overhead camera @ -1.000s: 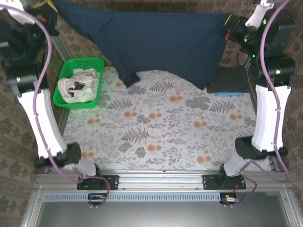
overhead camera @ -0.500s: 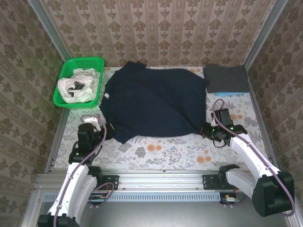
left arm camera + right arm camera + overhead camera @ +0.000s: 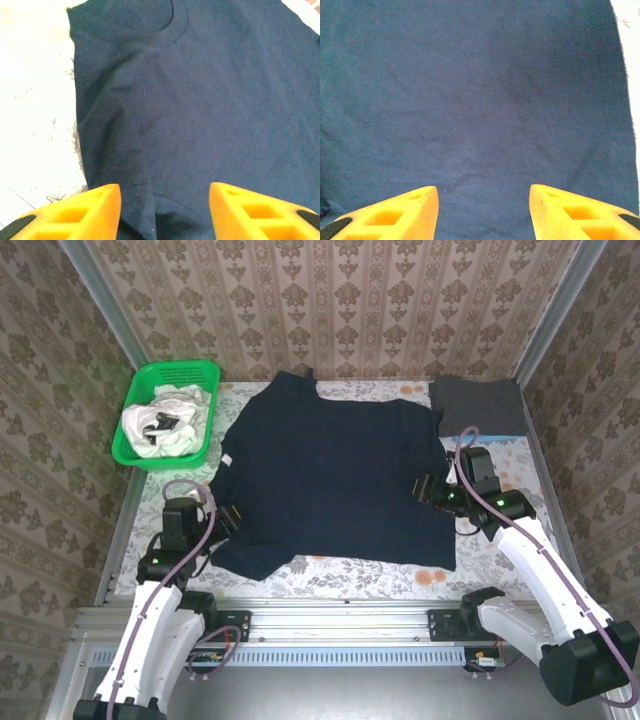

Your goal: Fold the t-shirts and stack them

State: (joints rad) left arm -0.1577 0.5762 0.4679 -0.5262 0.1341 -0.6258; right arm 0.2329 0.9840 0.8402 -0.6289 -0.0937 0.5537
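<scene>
Left claw: released, sitting at the lower-left edge of the navy t-shirt. In the left wrist view the left claw shows two yellow fingers well apart with nothing gripped, only navy cloth lying below the gap.

Right claw: also released, at the right edge of the same shirt, right of frame centre. In the right wrist view the right claw has its fingers spread, with flat navy fabric underneath.

Navy t-shirt: spread out across the middle of the counter, collar toward the left of the frame, hem toward the right. Some soft wrinkles along the left side in the left wrist view, where the collar seam sits at the top of the frame.

Grey t-shirt: folded, upper right of the frame, just beside the navy one's upper-right corner.

White t-shirts with black marks: bunched in the green basket, upper left of the frame, apart from the navy shirt.
</scene>
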